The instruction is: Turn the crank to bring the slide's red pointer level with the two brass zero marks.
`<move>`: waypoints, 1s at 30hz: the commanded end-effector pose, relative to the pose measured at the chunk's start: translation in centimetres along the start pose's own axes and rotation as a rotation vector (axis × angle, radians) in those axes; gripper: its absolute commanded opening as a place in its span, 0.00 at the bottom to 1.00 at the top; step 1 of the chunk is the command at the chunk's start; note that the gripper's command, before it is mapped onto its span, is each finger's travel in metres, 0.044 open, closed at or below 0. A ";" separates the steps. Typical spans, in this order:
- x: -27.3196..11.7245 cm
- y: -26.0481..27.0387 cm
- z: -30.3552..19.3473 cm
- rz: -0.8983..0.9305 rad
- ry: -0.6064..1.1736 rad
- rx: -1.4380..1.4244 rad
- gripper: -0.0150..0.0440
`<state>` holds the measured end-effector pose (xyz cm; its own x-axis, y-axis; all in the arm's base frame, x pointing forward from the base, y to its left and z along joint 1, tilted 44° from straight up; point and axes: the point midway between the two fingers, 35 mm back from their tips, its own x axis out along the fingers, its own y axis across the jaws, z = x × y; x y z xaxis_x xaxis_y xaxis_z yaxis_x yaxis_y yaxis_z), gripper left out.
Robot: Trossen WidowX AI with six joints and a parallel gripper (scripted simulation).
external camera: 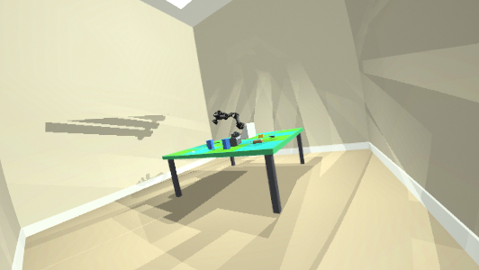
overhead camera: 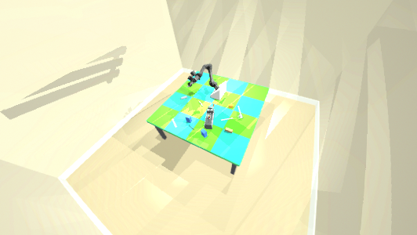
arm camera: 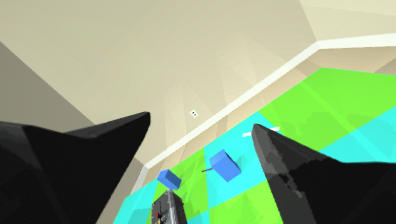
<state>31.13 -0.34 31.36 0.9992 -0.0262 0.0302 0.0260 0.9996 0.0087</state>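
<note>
arm: the black arm (overhead camera: 208, 67) (external camera: 234, 115) is bent over the table's far side, in the air
pincer: the gripper (overhead camera: 190, 84) (external camera: 214, 118) (arm camera: 201, 123) stands wide, with nothing between its fingers
machine: the grey machine (overhead camera: 209, 118) (external camera: 235, 139) (arm camera: 168, 209) sits on the checkered table (overhead camera: 231, 148) (external camera: 216, 156) (arm camera: 350, 95), well apart from the pincer
pointer: a small red spot (arm camera: 159, 215) shows on the machine; i can't tell if it's level
blue blocks: one (overhead camera: 188, 120) (external camera: 210, 144) (arm camera: 225, 165) and another (overhead camera: 204, 134) (external camera: 226, 144) (arm camera: 169, 179) stand near the machine
</note>
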 end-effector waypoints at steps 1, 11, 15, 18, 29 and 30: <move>0.1 0.0 -0.1 0.000 0.003 0.000 0.98; 3.9 1.9 -3.6 -0.010 0.170 -0.030 1.00; 5.4 2.7 -5.2 -0.021 0.238 -0.055 1.00; 6.5 3.4 -6.5 -0.030 0.288 -0.077 1.00; 9.6 6.4 -11.8 -0.057 0.463 -0.187 1.00; 9.8 6.7 -12.3 -0.060 0.477 -0.199 1.00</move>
<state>40.52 5.26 21.04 0.9187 -0.1022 -0.3815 0.0470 0.9874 -0.1512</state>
